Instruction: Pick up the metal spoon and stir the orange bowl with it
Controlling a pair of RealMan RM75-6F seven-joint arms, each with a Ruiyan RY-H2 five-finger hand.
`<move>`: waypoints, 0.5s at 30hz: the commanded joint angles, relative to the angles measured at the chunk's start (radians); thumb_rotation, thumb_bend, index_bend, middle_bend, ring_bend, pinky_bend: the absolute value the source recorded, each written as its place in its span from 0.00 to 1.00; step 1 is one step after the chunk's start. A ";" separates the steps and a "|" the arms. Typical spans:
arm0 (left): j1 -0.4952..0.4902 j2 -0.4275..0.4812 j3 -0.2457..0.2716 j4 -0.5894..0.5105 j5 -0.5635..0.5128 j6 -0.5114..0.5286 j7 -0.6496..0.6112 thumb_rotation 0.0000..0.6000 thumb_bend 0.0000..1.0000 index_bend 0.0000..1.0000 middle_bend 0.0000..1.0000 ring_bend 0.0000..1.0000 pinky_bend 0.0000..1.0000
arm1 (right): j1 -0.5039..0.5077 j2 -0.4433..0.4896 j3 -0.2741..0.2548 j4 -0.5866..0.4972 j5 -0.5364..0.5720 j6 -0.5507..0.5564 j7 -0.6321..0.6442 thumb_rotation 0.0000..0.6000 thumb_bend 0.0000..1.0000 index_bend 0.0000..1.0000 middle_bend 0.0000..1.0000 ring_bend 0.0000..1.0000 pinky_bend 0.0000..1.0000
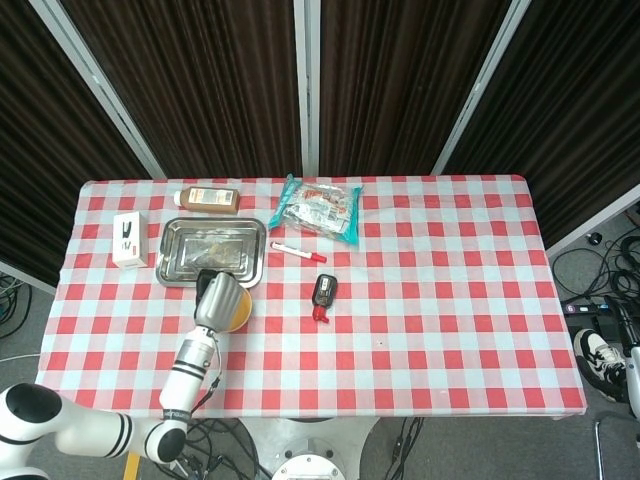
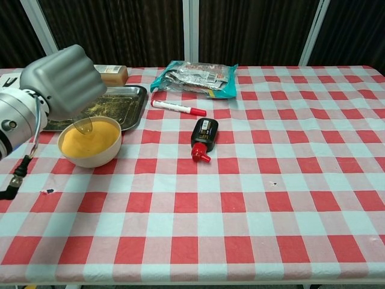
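My left hand [image 2: 63, 81] hangs over the orange bowl [image 2: 90, 143] with its fingers curled around the metal spoon [image 2: 82, 124]. Only the spoon's round end shows, just above the orange surface inside the bowl; the handle is hidden in the fist. From the head view the left hand [image 1: 222, 300] covers most of the bowl [image 1: 243, 312], which stands near the table's left front. My right hand shows partly at the head view's right edge.
A metal tray [image 2: 123, 103] lies just behind the bowl, with a brown bottle [image 2: 111, 73] beyond it. A red-capped marker [image 2: 177, 108], a small black bottle [image 2: 203, 136] and a snack bag [image 2: 195, 77] lie to the right. A white box [image 1: 126, 239] sits at far left.
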 commanded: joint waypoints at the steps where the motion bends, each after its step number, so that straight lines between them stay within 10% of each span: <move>1: 0.000 -0.027 0.006 0.035 -0.001 -0.017 0.014 1.00 0.46 0.70 0.96 0.97 1.00 | 0.000 0.001 0.000 -0.002 0.000 -0.001 -0.003 1.00 0.17 0.07 0.25 0.06 0.21; 15: 0.018 -0.020 -0.020 0.124 -0.015 -0.021 -0.002 1.00 0.47 0.71 0.96 0.97 1.00 | 0.002 0.000 0.001 -0.004 -0.002 -0.002 -0.004 1.00 0.17 0.07 0.25 0.06 0.21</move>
